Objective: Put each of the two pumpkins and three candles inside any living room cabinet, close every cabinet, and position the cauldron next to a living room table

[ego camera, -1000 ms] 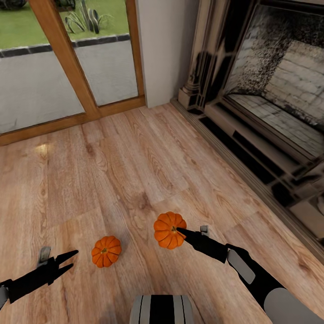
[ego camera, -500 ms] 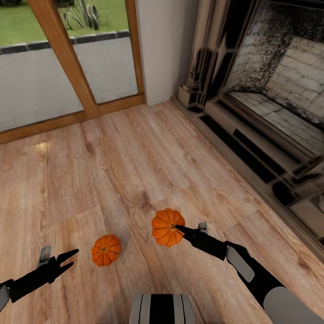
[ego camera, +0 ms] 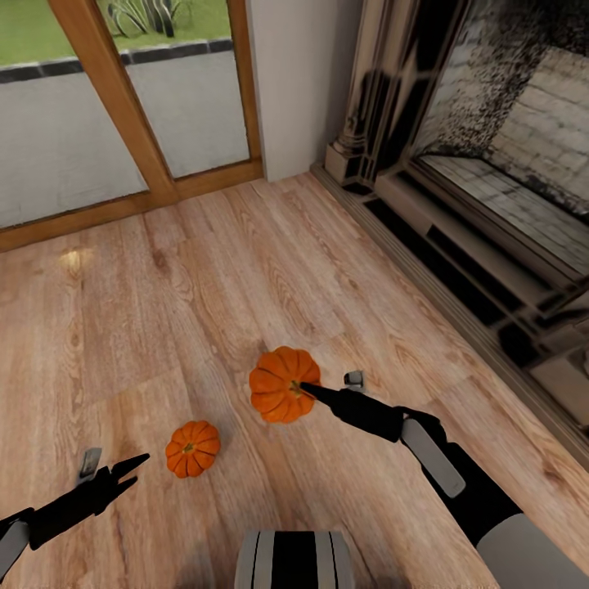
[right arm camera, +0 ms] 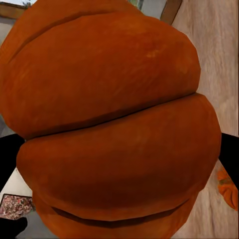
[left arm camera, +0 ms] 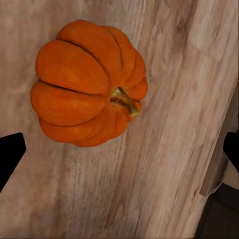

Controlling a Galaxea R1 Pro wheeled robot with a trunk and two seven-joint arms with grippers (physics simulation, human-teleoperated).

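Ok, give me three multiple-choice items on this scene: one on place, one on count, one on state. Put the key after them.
1. Where does the smaller pumpkin lie?
A. on the wood floor
B. on a shelf
C. in the fireplace

2. How many pumpkins are in the head view?
A. one
B. two
C. three

3. What is the right gripper doing?
A. hanging open over bare floor
B. holding a candle
C. shut on the larger pumpkin

Key: 1 A, floorboards surround it. 2 B, two orange ones show. 3 C, the pumpkin sits between its fingers in the right wrist view.

One pumpkin (ego camera: 284,384) on floor (ego camera: 164,327), one held up in right gripper (apparently apart).
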